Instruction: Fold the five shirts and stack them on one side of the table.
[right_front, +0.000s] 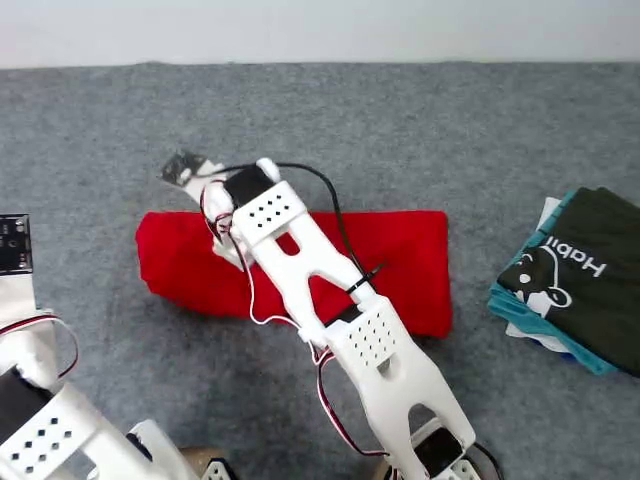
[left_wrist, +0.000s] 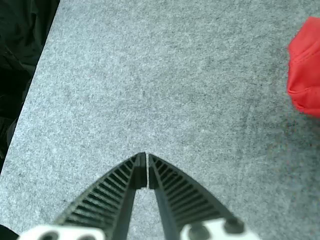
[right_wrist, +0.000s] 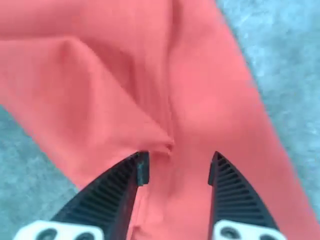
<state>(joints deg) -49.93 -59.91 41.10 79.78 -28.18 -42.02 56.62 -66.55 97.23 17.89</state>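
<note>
A red shirt (right_front: 400, 260) lies folded into a long strip across the middle of the grey mat. My right arm stretches from the near edge over it, and my right gripper (right_front: 222, 232) hangs above the shirt's left end. Seen from the right wrist, that gripper (right_wrist: 179, 167) is open just over the red cloth (right_wrist: 100, 90), with a raised crease between its fingertips. My left gripper (left_wrist: 148, 170) is shut on nothing above bare mat, and a corner of the red shirt (left_wrist: 306, 75) lies off to one side. The left arm (right_front: 40, 430) sits at the near left corner.
A stack of folded shirts (right_front: 580, 275), dark printed one on top and teal below, rests at the right edge. A black device (right_front: 12, 243) sits at the left edge. Beyond the mat's border is a dark area (left_wrist: 20, 45). Bare mat lies behind the shirt.
</note>
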